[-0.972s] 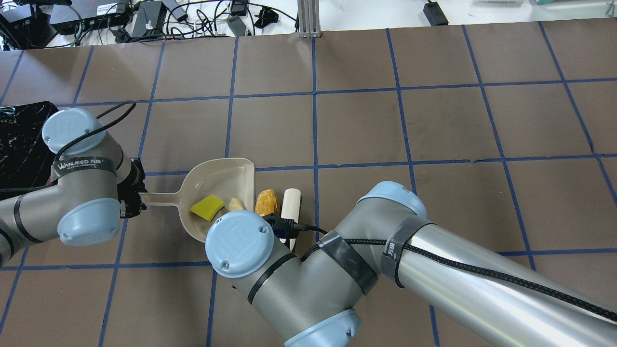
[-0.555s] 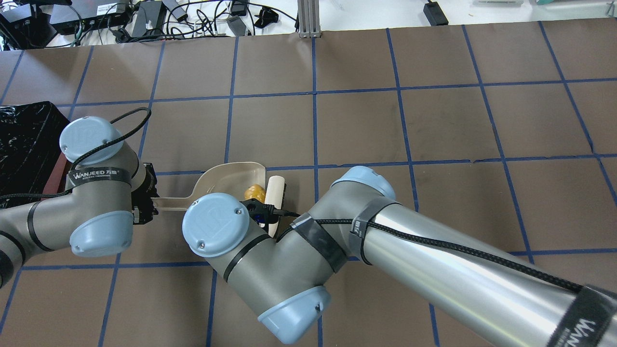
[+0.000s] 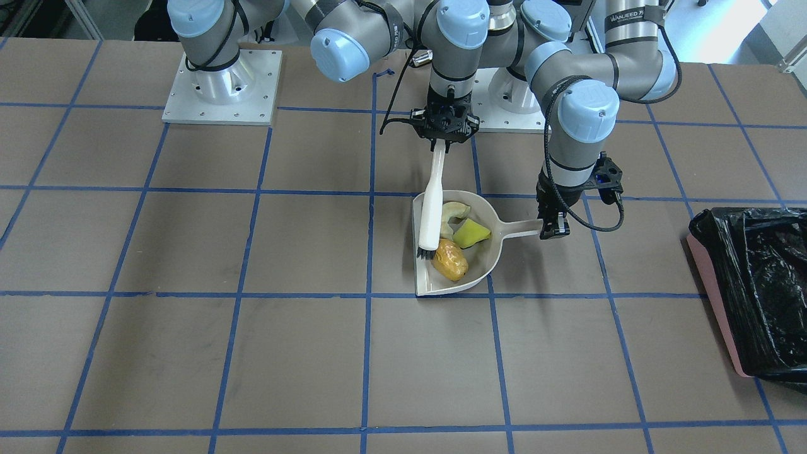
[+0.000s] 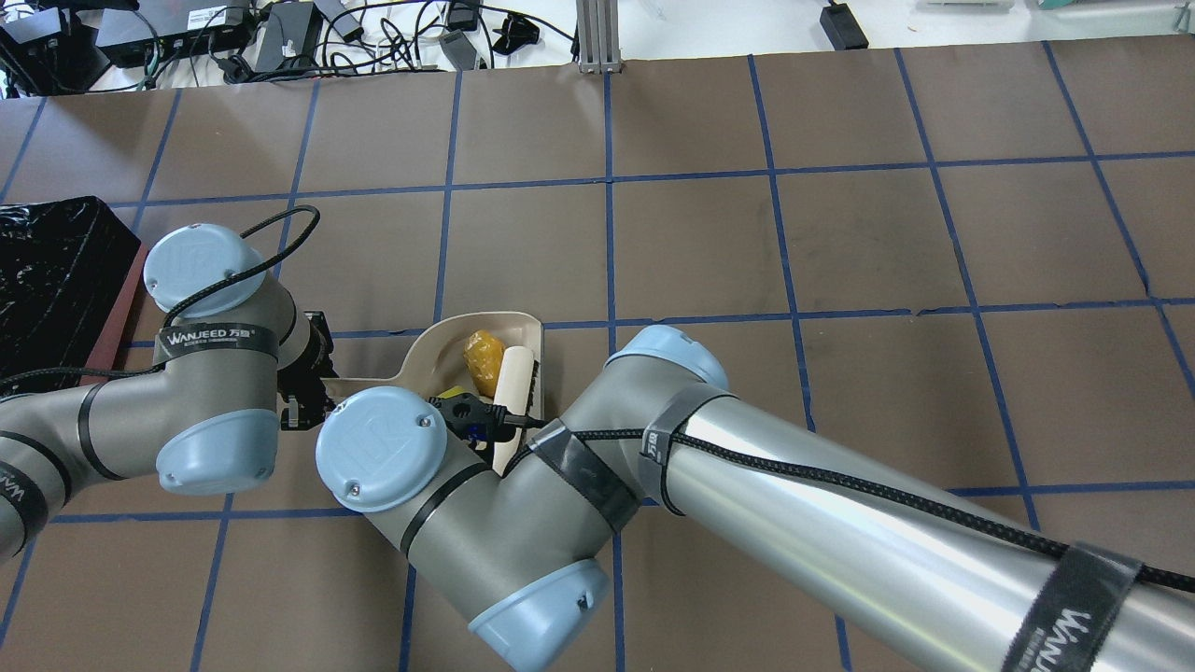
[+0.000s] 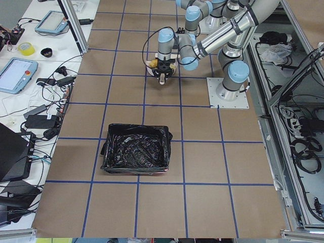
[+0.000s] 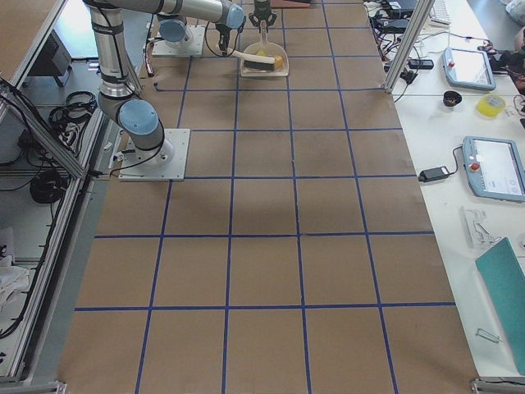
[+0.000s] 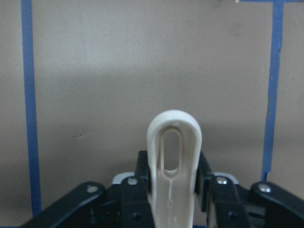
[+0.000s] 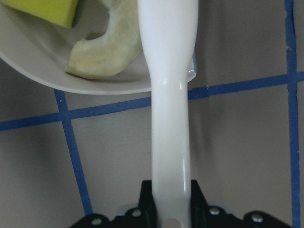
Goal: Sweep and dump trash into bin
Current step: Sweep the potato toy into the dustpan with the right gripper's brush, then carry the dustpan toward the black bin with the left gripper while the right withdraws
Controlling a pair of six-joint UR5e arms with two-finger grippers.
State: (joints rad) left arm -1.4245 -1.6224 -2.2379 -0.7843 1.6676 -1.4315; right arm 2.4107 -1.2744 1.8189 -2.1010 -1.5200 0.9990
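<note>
The beige dustpan lies on the table and holds all three bits of trash: the orange-brown lump, the cream rind and the yellow scrap. My left gripper is shut on the dustpan's handle. My right gripper is shut on the white brush handle. The brush lies along the pan's open edge with its dark bristles against the lump. The bin, pink-sided with a black liner, stands on my left, apart from the pan.
In the overhead view my right arm crosses over the near side of the pan and hides my right gripper. The bin sits at the left edge. Cables and power supplies lie beyond the far table edge.
The brush has swept left and pushed the orange lump off the table into the dustpan. My left arm has slid the dustpan to the right, toward the brush.
</note>
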